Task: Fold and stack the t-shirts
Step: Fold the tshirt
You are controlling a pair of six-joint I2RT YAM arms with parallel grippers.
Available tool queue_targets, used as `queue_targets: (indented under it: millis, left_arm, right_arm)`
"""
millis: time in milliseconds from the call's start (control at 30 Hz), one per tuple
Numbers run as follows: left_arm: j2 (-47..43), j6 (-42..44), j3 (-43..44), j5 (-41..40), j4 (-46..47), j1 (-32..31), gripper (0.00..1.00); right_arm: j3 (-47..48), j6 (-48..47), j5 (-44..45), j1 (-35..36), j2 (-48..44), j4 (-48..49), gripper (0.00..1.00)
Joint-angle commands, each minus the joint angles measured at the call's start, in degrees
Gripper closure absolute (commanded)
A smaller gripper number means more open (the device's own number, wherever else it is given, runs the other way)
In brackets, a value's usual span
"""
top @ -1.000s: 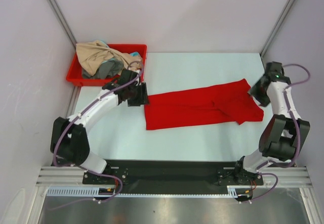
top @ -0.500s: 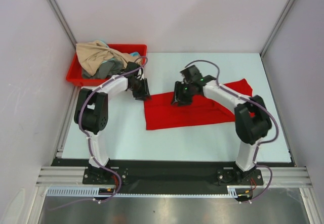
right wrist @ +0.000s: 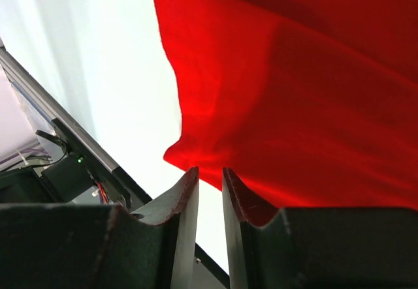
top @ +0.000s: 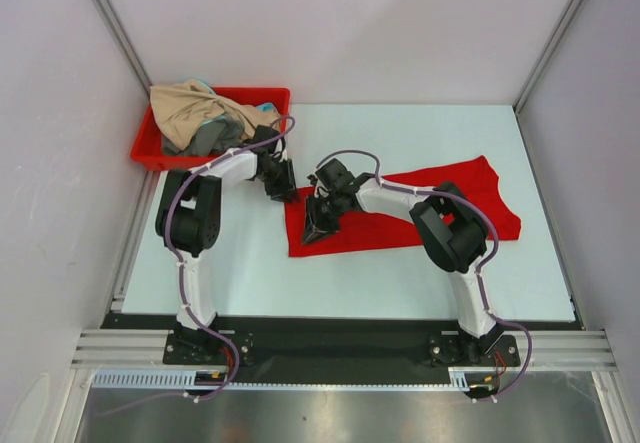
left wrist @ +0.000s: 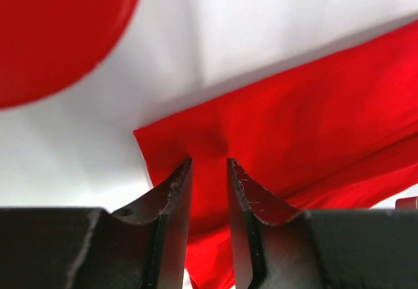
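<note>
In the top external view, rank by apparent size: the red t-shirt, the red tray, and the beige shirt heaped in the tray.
1. red t-shirt, spread across the table, partly hidden by the right arm.
2. red tray.
3. beige shirt, crumpled, so its full size cannot be judged.

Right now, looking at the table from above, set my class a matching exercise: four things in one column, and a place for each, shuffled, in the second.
Things
1. red t-shirt
2. red tray
3. left end effector
4. right end effector

Places
A. far left corner of the table, with crumpled shirts inside
B. at the shirt's near left corner
C. spread flat across the middle of the table
D. at the shirt's far left corner

Pairs: 1-C, 2-A, 3-D, 4-B
</note>
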Motion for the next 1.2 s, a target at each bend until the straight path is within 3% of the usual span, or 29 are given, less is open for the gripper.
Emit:
queue_targets:
  millis: [0,100,367,633,867,1000,1100,1167]
  left_arm:
    - [1.5,0.1,1.7,-0.8,-0.2,0.6,0.67]
    - [2.0,-0.2,1.6,-0.9,0.0,0.6,0.67]
    - [2.8,-0.4,1.1,-1.1,0.2,0.7,0.67]
    - [4.0,-0.2,1.1,-0.6,0.7,1.0,0.68]
    - [3.0,0.4,2.7,-1.8,-0.7,0.9,0.67]
    - [0.5,1.2,3.8,-3.4,-2.5,0.8,0.61]
    - [-3.5,1.4,3.8,-3.9,-4.9,0.6,0.52]
    - [-7.5,1.9,2.8,-4.7,-5.1,-0.1,0.48]
  right_arm:
    - [-1.0,-0.3,-1.7,0.3,0.1,2.6,0.75]
    - [-1.9,-1.0,-0.2,0.4,-0.1,3.1,0.81]
    - [-1.4,-1.5,0.3,1.3,2.3,1.3,0.84]
    - [-8.6,-3.1,1.4,3.4,-0.7,0.5,0.85]
    - [-8.7,-4.5,1.1,3.3,-2.9,-0.8,0.86]
    - [-8.3,-3.2,3.0,0.4,-8.1,-1.0,0.85]
    - [-8.0,-2.6,4.9,-4.7,-14.3,-4.6,0.83]
    - [-8.4,-2.3,8.8,-10.0,-19.4,-7.3,0.75]
